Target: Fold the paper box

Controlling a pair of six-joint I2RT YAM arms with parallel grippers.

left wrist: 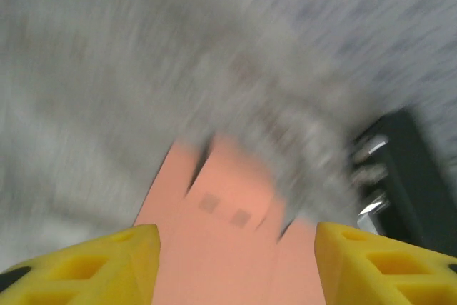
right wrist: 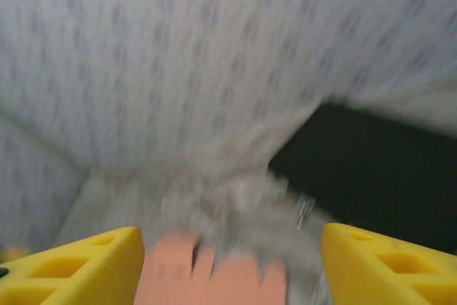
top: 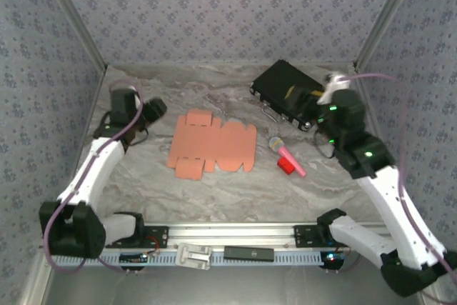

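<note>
Gray marbled table (top: 143, 191). Black case (top: 285, 87) far right, right gripper (right wrist: 232, 237) by it, fingers spread wide. Paper box (top: 212, 144), a flat unfolded sheet, lies mid-table. Left gripper (left wrist: 235, 237) faces it, fingers wide too. Pink stick (top: 288, 155) and red block (top: 285, 166) sit just right of sheet.

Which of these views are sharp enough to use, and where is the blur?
Top external: evenly lit and clear, with the flat paper box and black case well defined. Left wrist: heavy streaked blur over the table and the box, yellow fingers sharp. Right wrist: the same smear, with the wallpaper and case edges soft, fingers clear.
</note>
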